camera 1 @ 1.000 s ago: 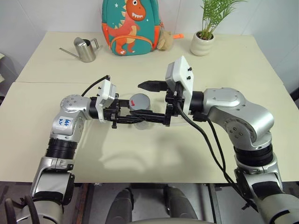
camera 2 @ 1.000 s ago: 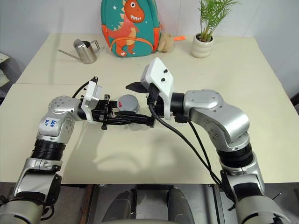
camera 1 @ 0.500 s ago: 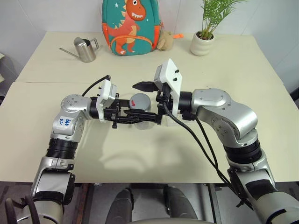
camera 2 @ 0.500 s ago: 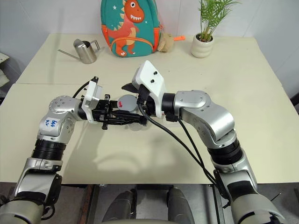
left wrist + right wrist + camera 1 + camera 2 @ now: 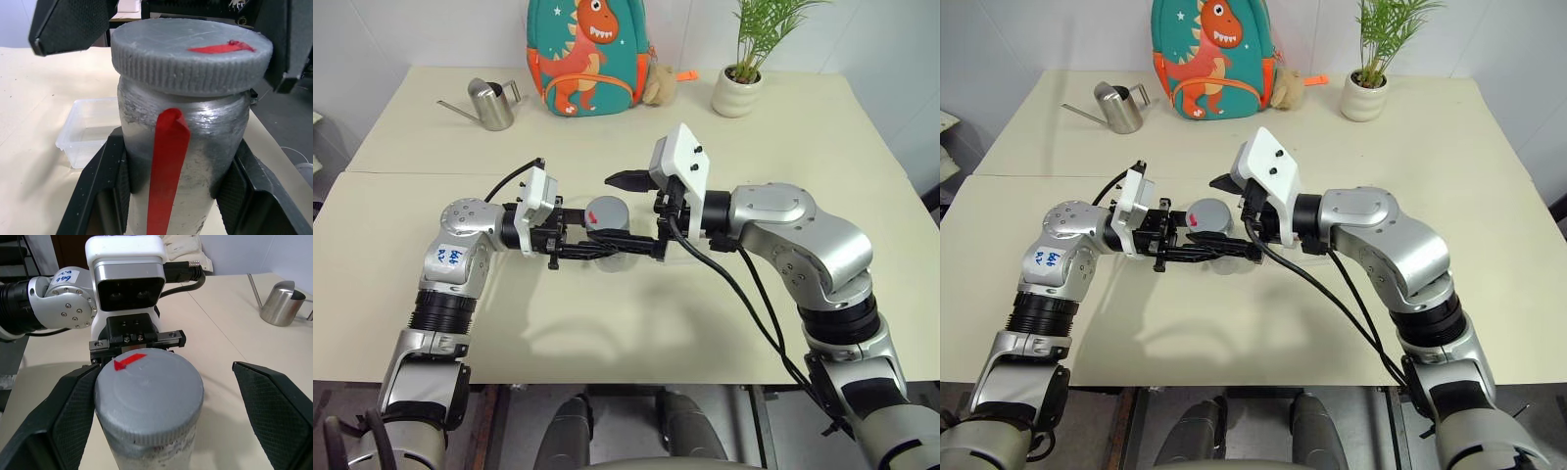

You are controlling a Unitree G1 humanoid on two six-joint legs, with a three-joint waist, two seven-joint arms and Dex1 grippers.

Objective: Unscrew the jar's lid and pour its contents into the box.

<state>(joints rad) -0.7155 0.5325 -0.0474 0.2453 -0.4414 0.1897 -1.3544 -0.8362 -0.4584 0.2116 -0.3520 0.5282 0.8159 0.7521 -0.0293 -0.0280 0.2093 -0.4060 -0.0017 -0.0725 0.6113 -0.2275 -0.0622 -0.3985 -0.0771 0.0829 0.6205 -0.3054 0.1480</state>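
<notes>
Above the table's middle, both grippers are meeting at the jar.

Left gripper (image 5: 570, 238) is clamping the upright jar (image 5: 176, 166); right gripper (image 5: 161, 396), spread wide, is straddling the lid (image 5: 149, 396) from 3 o'clock.

The silvery jar (image 5: 181, 147) with red stripe stands upright, grey lid (image 5: 149, 394) on; the clear box (image 5: 90, 129) lies just to the right.

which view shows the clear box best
The left wrist view: the box sits in plain sight on the table behind the jar, its rim and rounded corners clear. In the eye views the right gripper covers most of it.
</notes>
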